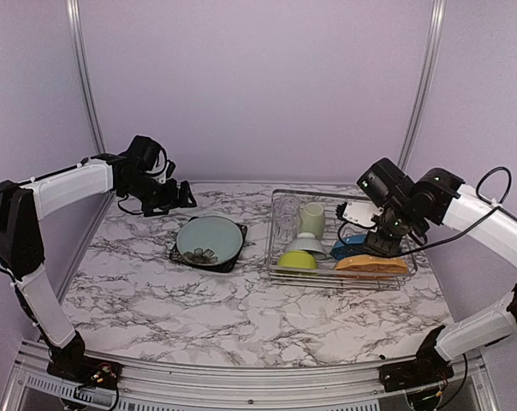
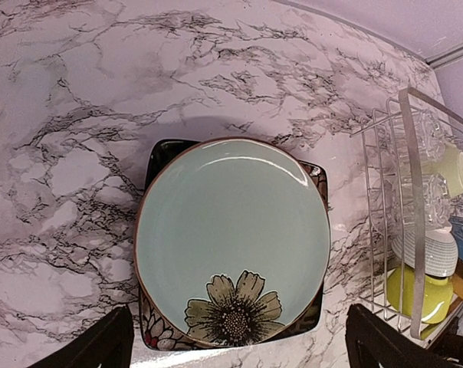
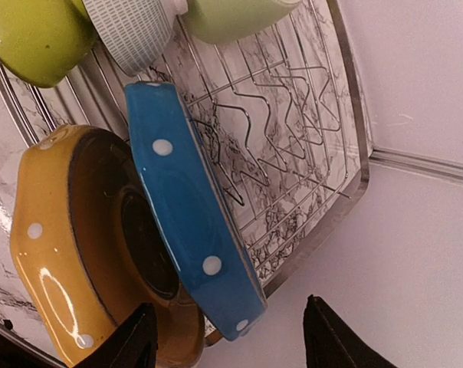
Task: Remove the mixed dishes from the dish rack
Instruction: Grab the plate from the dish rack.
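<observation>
A pale blue flower plate (image 1: 209, 239) (image 2: 231, 230) lies on the dark square plate (image 1: 234, 259) (image 2: 159, 153) on the table, left of the dish rack (image 1: 344, 199). My left gripper (image 1: 180, 197) (image 2: 239, 353) is open and empty, above the plates' far left side. The rack holds a clear glass (image 1: 286, 218), pale green mug (image 1: 311, 218), small white bowl (image 1: 304, 244), lime green bowl (image 1: 298, 259), blue dotted plate (image 1: 348, 248) (image 3: 185, 207) and orange dotted plate (image 1: 371, 265) (image 3: 63, 238). My right gripper (image 1: 383, 244) (image 3: 231, 345) is open, above the blue dotted plate's rim.
The table is white marble with purple walls close behind and at both sides. In the left wrist view the rack (image 2: 408, 192) stands just right of the stacked plates. In the right wrist view the rack's wire tines (image 3: 293, 138) stand behind the blue plate.
</observation>
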Controlling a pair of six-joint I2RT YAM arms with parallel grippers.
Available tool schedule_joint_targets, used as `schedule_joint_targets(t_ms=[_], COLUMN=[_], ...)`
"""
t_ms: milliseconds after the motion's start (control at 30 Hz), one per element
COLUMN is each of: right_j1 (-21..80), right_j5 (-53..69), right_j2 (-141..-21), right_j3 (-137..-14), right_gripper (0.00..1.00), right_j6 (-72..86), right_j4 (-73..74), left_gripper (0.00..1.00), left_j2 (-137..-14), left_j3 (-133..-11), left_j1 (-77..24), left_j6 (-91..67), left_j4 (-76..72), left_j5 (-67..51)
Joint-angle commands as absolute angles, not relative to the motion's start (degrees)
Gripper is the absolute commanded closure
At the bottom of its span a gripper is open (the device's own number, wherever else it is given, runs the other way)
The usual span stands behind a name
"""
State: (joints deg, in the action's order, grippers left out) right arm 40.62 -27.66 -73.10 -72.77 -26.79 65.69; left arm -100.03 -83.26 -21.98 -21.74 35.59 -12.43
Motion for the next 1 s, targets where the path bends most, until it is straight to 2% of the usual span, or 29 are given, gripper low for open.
schedule_joint_targets(t_ms=[0, 200, 600, 967], right_j1=[40.88, 38.66, 34.62, 33.49], right_j5=[-30.93, -30.03, -25.09, -24.42], right_j2=[-73.5, -75.13, -78.27, -81.45], right_j3=[-70.96, -68.87, -66.03, -65.76], right_gripper=[0.4, 0.46, 0.5, 0.59], right_j6=[-31.52, -34.81, -42.68, -46.21], right_j4=[61.47, 57.53, 54.0, 50.75], left_gripper=[0.01, 0.01, 0.01, 0.01], left_j2=[-98.69, -99.07, -100.84, -101.83], left_j3=[-82.71, -82.53, -83.08, -82.79], left_j1=[-22.16, -22.23, -22.19, -22.06], left_j6=[-22.08, -22.12, -22.44, -22.24], left_j4=[34.1, 33.34, 32.4, 31.29], left_j5=[-13.17, -13.14, -14.85, -15.12])
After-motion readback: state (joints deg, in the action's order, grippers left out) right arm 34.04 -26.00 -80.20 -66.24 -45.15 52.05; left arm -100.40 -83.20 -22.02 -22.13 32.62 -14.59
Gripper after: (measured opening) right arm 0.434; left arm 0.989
